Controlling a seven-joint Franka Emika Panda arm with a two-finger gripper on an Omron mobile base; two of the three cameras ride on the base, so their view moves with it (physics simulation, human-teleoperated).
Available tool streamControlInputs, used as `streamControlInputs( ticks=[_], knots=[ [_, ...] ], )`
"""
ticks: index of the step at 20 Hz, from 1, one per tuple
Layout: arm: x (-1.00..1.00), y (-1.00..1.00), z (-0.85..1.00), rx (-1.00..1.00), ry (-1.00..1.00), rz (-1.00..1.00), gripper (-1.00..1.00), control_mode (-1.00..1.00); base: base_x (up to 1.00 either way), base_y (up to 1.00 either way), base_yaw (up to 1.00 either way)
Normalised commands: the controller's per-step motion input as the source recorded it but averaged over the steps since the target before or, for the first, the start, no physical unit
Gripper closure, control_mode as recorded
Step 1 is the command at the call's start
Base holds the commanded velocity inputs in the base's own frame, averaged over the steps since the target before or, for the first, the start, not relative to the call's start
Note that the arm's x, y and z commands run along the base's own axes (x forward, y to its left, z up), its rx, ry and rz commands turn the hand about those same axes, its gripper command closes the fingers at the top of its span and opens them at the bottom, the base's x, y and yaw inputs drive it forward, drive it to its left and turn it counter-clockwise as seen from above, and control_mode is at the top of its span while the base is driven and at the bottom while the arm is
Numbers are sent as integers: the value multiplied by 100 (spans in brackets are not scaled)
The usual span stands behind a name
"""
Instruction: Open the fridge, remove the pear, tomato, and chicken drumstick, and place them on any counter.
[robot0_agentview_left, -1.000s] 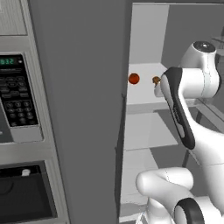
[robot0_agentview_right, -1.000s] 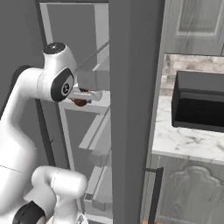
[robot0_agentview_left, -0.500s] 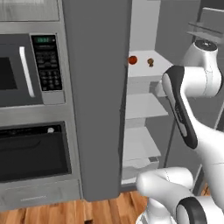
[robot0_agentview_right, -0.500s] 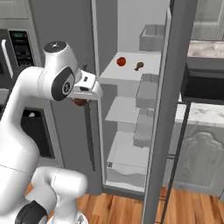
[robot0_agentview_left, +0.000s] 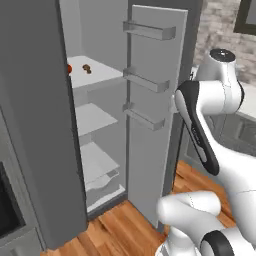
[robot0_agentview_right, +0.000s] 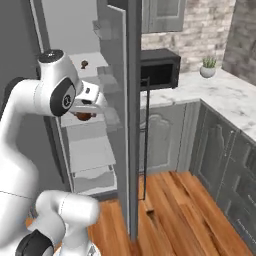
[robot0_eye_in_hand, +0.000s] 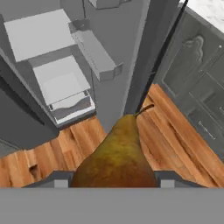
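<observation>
Pear sits pinched in the gripper, brown-green, stem pointing away from the hand; in hand view it fills the gap betw. the two finger tips, jaws closed on its wide lower body. In right base view the gripper hangs just outside the open fridge, pear showing as a dark brownish lump under the hand, level w/ an upper shelf.

Fridge door stands wide open, inner side w/ three door bins facing the arm in left base view. White shelves inside, stacked. On the top visible shelf, near its left edge by the closed door's edge, the tomato shows as a small red bit, half hidden behind that edge. Just beside it, toward shelf centre, a small brown lump, apart from the tomato, not touching. Can't tell what that lump is at this size; same lump visible on the shelf in right base view.

Counter, white veined marble, runs along the right side of right base view over grey panelled cabinets. On it, at the back near the brick wall: a black box-shaped appliance right next to the fridge door's edge, and a small potted plant further along. Wood floor below.
</observation>
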Motion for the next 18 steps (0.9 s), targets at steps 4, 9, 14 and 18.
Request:
streamControlInputs(
  ticks=[4, 9, 14, 18],
  knots=[
    [0, 0, 0, 0, 0, 0, 100, 100, -58, 1, -87],
    [0, 0, 0, 0, 0, 0, 100, 100, -54, -1, -81],
    [0, 0, 0, 0, 0, 0, 100, 100, 3, -24, -66],
    [0, 0, 0, 0, 0, 0, 100, 100, 100, -25, -17]
  ],
)
